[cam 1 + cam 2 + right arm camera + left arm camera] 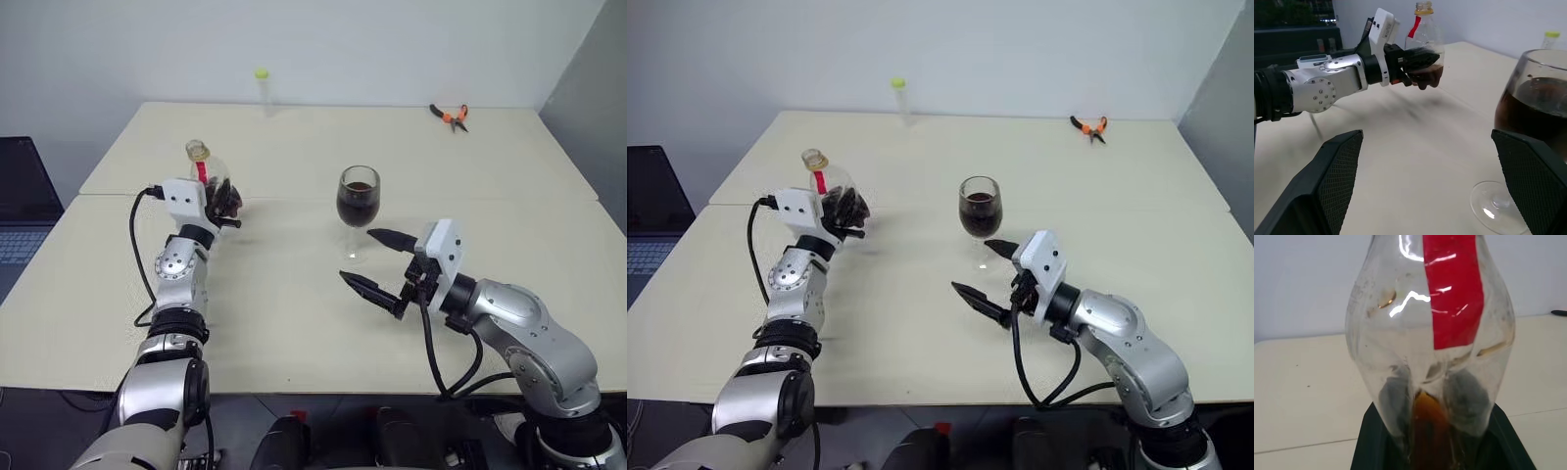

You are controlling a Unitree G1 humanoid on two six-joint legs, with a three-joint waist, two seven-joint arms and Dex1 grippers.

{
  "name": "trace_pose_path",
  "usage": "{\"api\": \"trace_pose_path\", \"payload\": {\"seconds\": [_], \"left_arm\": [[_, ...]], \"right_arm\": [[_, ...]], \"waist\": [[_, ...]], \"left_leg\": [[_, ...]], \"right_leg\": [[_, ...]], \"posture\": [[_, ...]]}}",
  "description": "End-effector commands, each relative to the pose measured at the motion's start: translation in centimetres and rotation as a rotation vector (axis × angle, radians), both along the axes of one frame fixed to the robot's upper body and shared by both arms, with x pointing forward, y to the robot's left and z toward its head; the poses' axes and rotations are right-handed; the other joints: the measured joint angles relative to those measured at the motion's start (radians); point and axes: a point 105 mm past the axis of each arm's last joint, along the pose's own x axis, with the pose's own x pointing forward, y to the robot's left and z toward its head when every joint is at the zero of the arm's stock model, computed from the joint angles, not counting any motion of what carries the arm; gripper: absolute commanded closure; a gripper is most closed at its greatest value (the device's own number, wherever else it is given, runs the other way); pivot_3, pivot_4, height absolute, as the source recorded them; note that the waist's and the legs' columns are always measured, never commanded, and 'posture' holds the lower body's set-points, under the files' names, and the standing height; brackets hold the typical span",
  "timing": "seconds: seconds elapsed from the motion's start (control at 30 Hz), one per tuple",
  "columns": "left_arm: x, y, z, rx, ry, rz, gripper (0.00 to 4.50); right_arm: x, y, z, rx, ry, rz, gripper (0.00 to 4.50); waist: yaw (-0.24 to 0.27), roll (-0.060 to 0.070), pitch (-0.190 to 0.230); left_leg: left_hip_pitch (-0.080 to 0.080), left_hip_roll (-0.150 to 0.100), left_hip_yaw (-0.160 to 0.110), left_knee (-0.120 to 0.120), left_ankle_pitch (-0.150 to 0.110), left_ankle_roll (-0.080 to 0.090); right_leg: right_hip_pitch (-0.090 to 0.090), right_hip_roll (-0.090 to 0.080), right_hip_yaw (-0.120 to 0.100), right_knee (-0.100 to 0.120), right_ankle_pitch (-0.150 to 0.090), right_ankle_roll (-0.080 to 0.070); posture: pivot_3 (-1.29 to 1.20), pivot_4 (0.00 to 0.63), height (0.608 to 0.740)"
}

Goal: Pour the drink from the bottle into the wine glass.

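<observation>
My left gripper (227,204) is shut on the bulbous base of the clear bottle (204,174), which it holds upright just above the table's left side. The bottle has a red label (1453,293), and a little dark drink (1428,76) sits at its bottom. At the table's middle stands the wine glass (358,196), its bowl about half full of dark drink (979,213). My right gripper (357,255) is open, level with the glass's bowl on the near side. One finger is beside the bowl and nothing lies between the fingers.
A slim clear tube with a yellow-green cap (263,90) stands at the table's far edge. Orange-handled pliers (450,116) lie at the far right. A laptop (20,201) sits off the table's left side. The cream table (294,323) has a seam running across it.
</observation>
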Motion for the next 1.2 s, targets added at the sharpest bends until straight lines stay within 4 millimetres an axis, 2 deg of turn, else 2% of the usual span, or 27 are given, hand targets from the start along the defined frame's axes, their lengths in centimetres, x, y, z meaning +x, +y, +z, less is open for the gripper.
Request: {"api": "trace_pose_path", "payload": {"seconds": [0.03, 0.13, 0.3, 0.67, 0.8, 0.9, 1.03, 1.13, 1.2], "left_arm": [[0.3, 0.5, 0.0, 0.003, 0.007, 0.039, 3.76], [0.6, 0.9, -1.3, -0.001, 0.067, 0.070, 3.76], [0.8, 0.8, -1.8, 0.024, 0.101, 0.076, 3.76], [0.0, 0.9, -2.2, 0.057, 0.071, 0.060, 0.17], [-1.1, 1.7, -2.4, 0.077, 0.048, 0.088, 0.08], [-3.1, 2.2, -2.4, 0.090, 0.014, 0.119, 0.08], [-5.2, 1.3, -1.9, 0.132, 0.007, 0.123, 0.08], [-7.1, 1.1, -2.2, 0.151, 0.039, 0.227, 0.08], [-7.9, 0.5, -2.6, 0.135, 0.067, 0.217, 0.08]], "right_arm": [[-0.7, 0.2, 0.8, 0.000, -0.033, 0.035, 0.00], [-0.6, 0.2, 0.6, -0.012, -0.022, 0.039, 0.00], [-0.3, 0.1, 0.8, -0.014, -0.019, 0.035, 0.00], [-0.8, 0.1, 0.4, -0.011, -0.005, 0.030, 0.00], [-0.8, -0.1, 0.0, -0.023, 0.013, 0.027, 0.00], [-0.6, -0.7, -0.7, -0.026, 0.034, -0.006, 0.00], [0.4, -2.1, -1.4, -0.026, -0.004, -0.130, 0.00], [3.5, -5.9, -2.2, 0.053, -0.037, -0.426, 0.00], [5.0, -8.9, -3.0, 0.086, -0.082, -0.612, 0.00]], "waist": [[0.000, 0.000, 0.000], [0.000, -0.001, 0.000], [0.000, -0.001, -0.001], [0.000, -0.001, -0.001], [0.000, -0.001, -0.001], [-0.002, -0.001, -0.001], [0.002, -0.001, -0.002], [0.006, -0.002, -0.004], [0.009, -0.002, -0.005]], "left_leg": [[0.000, 0.000, 0.000, 0.000, 0.000, 0.000], [0.000, 0.000, 0.000, 0.000, 0.000, 0.000], [0.001, 0.000, 0.000, 0.000, 0.000, 0.000], [0.001, 0.000, 0.000, -0.001, 0.000, 0.000], [0.001, 0.000, 0.000, -0.001, 0.000, 0.000], [0.002, 0.001, 0.000, -0.002, 0.000, 0.000], [0.002, 0.002, 0.000, -0.003, 0.000, 0.000], [0.003, 0.002, -0.001, -0.002, -0.002, 0.003], [0.004, 0.001, 0.000, -0.002, -0.002, 0.003]], "right_leg": [[0.000, 0.000, 0.000, 0.000, 0.000, 0.000], [0.000, 0.000, 0.000, 0.000, 0.000, 0.000], [0.001, 0.000, 0.000, 0.000, 0.000, 0.000], [0.001, 0.000, 0.000, 0.000, 0.000, 0.000], [0.001, 0.000, 0.000, 0.000, 0.000, 0.000], [0.001, -0.002, 0.001, 0.000, 0.000, 0.000], [0.000, -0.003, 0.001, -0.001, 0.000, 0.000], [0.002, -0.003, 0.000, -0.001, 0.000, 0.000], [0.003, -0.004, 0.001, -0.001, 0.000, 0.000]], "posture": [[0.00, 0.150, 0.740], [0.00, 0.150, 0.740], [0.00, 0.150, 0.740], [0.00, 0.150, 0.740], [0.00, 0.150, 0.740], [0.00, 0.150, 0.740], [0.00, 0.150, 0.740], [0.00, 0.150, 0.740], [0.00, 0.150, 0.740]]}}
